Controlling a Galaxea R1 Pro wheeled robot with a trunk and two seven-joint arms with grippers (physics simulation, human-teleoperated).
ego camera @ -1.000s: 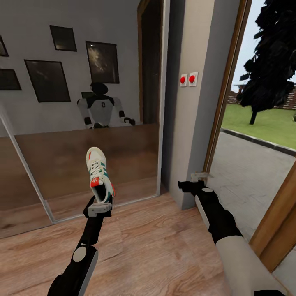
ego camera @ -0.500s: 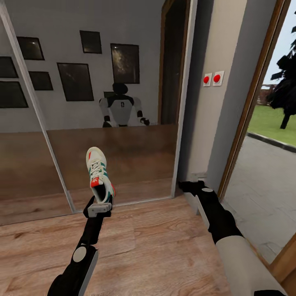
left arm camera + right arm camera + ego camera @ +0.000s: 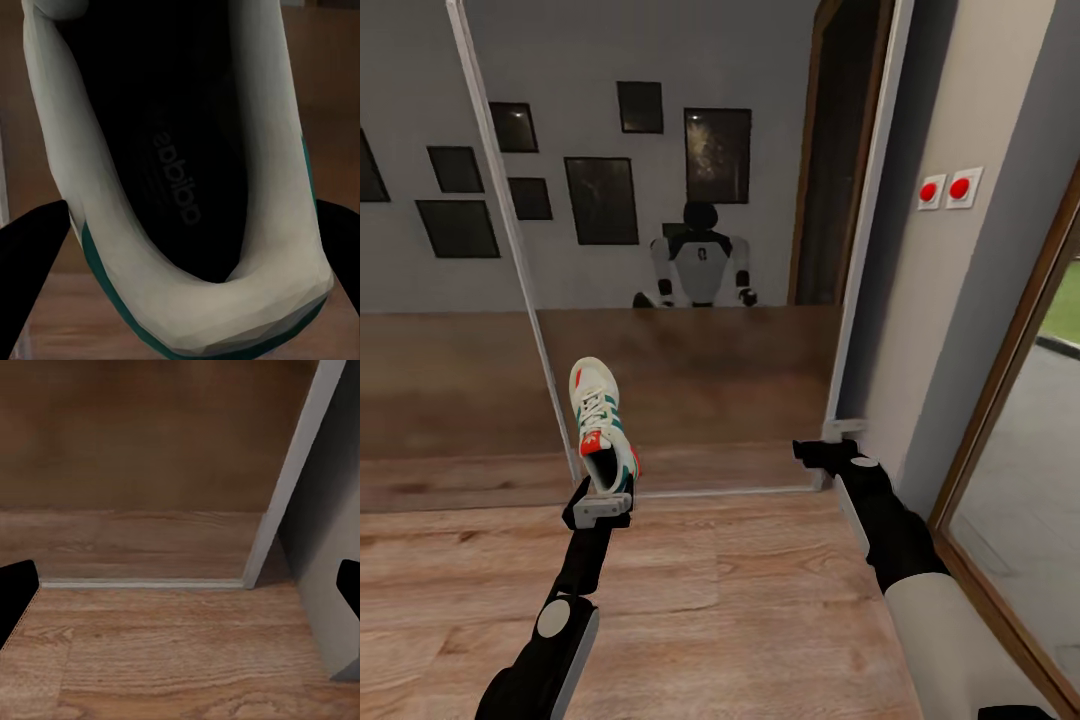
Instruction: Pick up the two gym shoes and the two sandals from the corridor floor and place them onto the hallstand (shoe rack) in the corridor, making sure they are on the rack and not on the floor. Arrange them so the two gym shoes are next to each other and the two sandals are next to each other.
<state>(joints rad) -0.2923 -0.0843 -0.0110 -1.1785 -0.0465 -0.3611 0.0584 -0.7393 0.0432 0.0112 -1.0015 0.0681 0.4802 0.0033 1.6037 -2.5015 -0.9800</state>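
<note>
In the head view, our left gripper (image 3: 600,497) carries a gym shoe (image 3: 600,420) heel-down, toe toward twelve o'clock, clear of the corridor floor (image 3: 760,600) for transport; the mirrored wardrobe (image 3: 690,300) stands ahead. In the left wrist view, the fingers (image 3: 30,255) clamp the shoe's heel collar. In the right wrist view, our right gripper's (image 3: 180,600) fingers (image 3: 15,600) are spread wide, holding nothing.

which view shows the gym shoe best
The head view: the whole gym shoe shows there, toe up, heel held in the left gripper, with laces and green stripes clear. The left wrist view is too close, showing just its dark inside and heel rim.
</note>
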